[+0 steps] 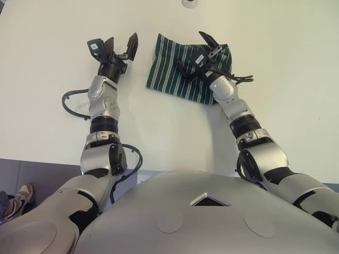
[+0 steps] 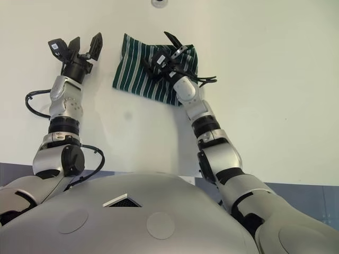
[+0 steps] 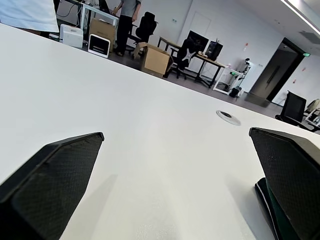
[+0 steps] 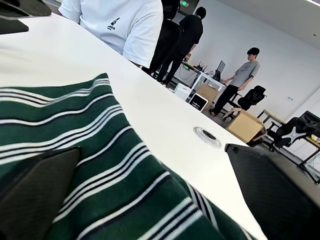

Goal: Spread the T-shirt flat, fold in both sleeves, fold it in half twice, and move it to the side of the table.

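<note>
Over the folded T-shirt, your right hand hovers open, nearer than the left hand, also open, just beside the shirt's left edge.

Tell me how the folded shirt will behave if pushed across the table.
Probably floppy: the shirt is soft striped cloth, so its layers may bunch or unfold. Likely light, and it should slide on the smooth table rather than roll.

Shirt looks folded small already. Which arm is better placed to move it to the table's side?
Right. The right gripper is open directly over the folded T-shirt, while the left gripper, also open, sits over bare table beside the shirt's edge.
</note>
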You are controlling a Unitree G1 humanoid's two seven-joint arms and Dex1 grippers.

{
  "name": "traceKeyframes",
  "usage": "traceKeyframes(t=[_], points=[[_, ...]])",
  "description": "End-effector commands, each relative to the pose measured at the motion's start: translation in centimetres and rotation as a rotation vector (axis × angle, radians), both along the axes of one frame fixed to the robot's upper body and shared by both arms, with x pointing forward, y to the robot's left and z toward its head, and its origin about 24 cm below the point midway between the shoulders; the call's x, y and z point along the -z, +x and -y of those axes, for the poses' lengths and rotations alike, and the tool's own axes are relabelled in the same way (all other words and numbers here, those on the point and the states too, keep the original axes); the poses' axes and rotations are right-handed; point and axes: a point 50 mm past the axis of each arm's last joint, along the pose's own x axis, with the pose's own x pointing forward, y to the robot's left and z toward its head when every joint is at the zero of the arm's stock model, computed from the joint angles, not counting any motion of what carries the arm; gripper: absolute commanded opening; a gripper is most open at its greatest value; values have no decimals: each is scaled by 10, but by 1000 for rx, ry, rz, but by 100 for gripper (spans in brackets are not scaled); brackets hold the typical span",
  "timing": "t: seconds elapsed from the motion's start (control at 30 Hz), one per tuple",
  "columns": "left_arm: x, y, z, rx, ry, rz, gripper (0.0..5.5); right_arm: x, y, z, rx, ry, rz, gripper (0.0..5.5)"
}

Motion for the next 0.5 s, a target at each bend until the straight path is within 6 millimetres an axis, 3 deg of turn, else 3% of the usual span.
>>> traceKeyframes(t=[0.03,0.2,0.37,0.5], points=[[1,0,0,-9,-1,-12,537,28,5,44,275,45,-224,540],[0,-1,-1,-33,-9,-10,537,20,20,132,807,397,-314,540],[0,-4,-8,-71,0,-11,537,2,4,217,1265,625,-158,540],[2,-5,-11,-87,10,-16,537,-16,-7,249,1406,613,17,540]])
